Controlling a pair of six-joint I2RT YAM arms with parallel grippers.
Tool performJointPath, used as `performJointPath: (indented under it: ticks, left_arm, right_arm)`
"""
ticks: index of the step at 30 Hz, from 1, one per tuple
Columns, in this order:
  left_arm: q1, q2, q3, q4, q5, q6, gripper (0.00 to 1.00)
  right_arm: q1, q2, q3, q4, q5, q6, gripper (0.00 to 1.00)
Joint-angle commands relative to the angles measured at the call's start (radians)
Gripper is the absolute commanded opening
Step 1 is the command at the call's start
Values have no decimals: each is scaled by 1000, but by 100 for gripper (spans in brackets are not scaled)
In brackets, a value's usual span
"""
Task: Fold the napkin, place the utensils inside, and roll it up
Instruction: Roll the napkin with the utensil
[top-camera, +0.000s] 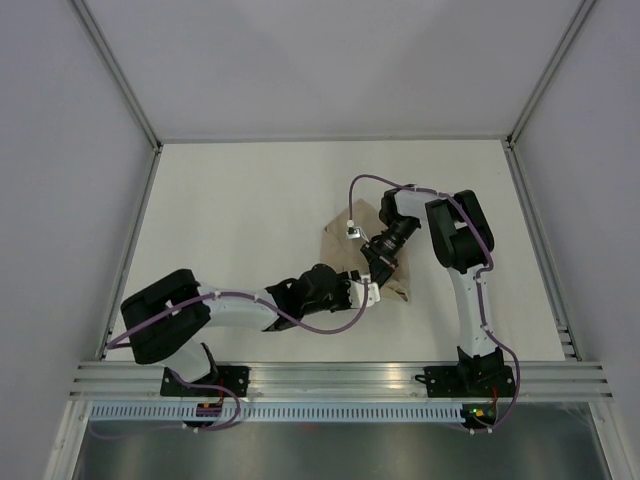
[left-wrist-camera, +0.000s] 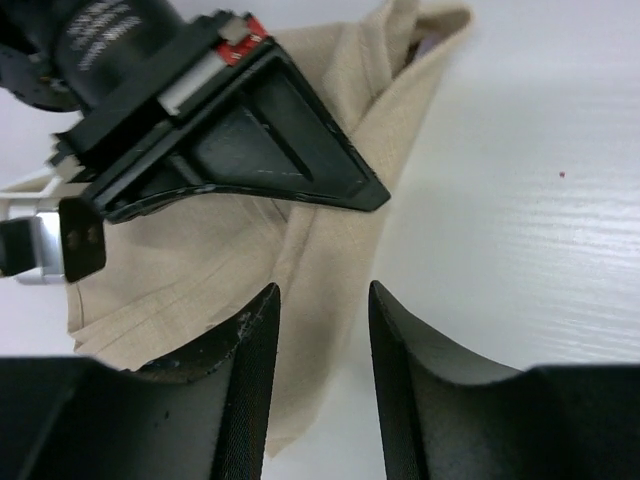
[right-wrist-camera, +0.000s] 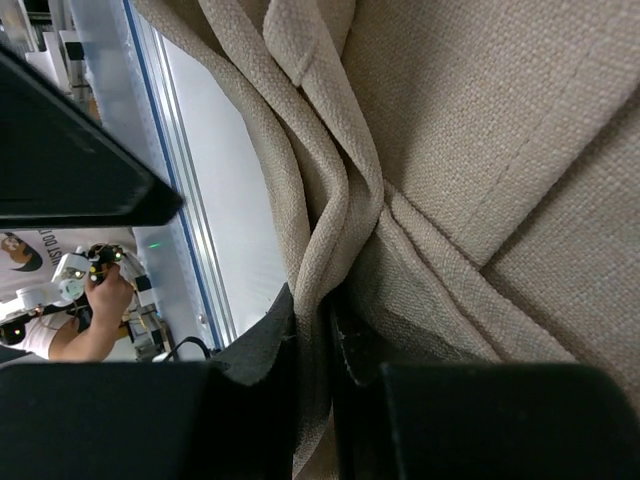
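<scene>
The beige napkin (top-camera: 340, 236) lies bunched in folds at mid-table, mostly under both arms. My right gripper (top-camera: 386, 270) is shut on a raised fold of the napkin (right-wrist-camera: 480, 150), with the cloth pinched between its fingertips (right-wrist-camera: 315, 312). My left gripper (top-camera: 368, 293) is open and empty just in front of it. In the left wrist view my left gripper (left-wrist-camera: 320, 300) straddles the napkin's (left-wrist-camera: 200, 260) near edge, one finger over cloth and one over bare table. The right gripper's black finger (left-wrist-camera: 270, 140) presses on the cloth there. No utensils show; they are hidden or out of view.
The white table (top-camera: 240, 210) is walled by grey panels at the back and both sides. An aluminium rail (top-camera: 340, 380) runs along the near edge by the arm bases. Purple cables loop over both arms.
</scene>
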Motion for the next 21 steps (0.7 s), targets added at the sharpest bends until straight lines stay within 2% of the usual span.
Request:
performJointPath:
  ticks: [1, 5, 14, 17, 21]
  left_arm:
    - [-35, 81, 46, 62, -98, 167, 47]
    - [-38, 142, 69, 95, -80, 207, 51]
    - [-39, 258, 121, 83, -60, 267, 52]
    - [-39, 278, 119, 66, -49, 258, 51]
    - [-41, 304, 113, 39, -44, 233, 44]
  right_arm:
    - [-13, 70, 31, 81, 81, -60, 6]
    - [-18, 84, 37, 77, 84, -59, 6]
    - [-30, 103, 54, 61, 87, -63, 6]
    - [-34, 112, 60, 52, 85, -71, 6]
    - [-41, 124, 76, 32, 85, -82, 6]
